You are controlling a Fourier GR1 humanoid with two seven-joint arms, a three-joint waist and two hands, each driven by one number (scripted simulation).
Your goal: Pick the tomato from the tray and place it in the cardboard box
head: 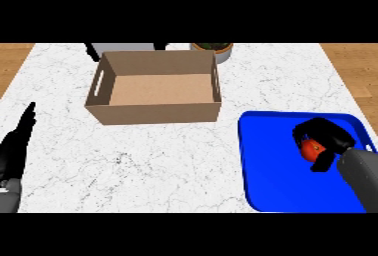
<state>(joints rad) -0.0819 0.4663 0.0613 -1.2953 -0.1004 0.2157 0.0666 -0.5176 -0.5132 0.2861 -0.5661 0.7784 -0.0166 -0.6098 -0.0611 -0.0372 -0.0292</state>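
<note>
At the lower right of the frame, the right hand curls round the small red tomato over the flat blue plastic tray: the grasp step, I'd judge. Next comes a lift toward the open brown cardboard box, upper centre on the white marbled surface. The left hand rests straight-fingered at the left edge.

Head view only: camera above counter, facing steeply down, near edge at 6 o'clock. Mid-range; counter fills most of frame, wood floor showing at 10 and 2 o'clock corners. Box toward 12, tray toward 4. Forearms enter from 4 and 8 o'clock edges. No second view to overlap.
</note>
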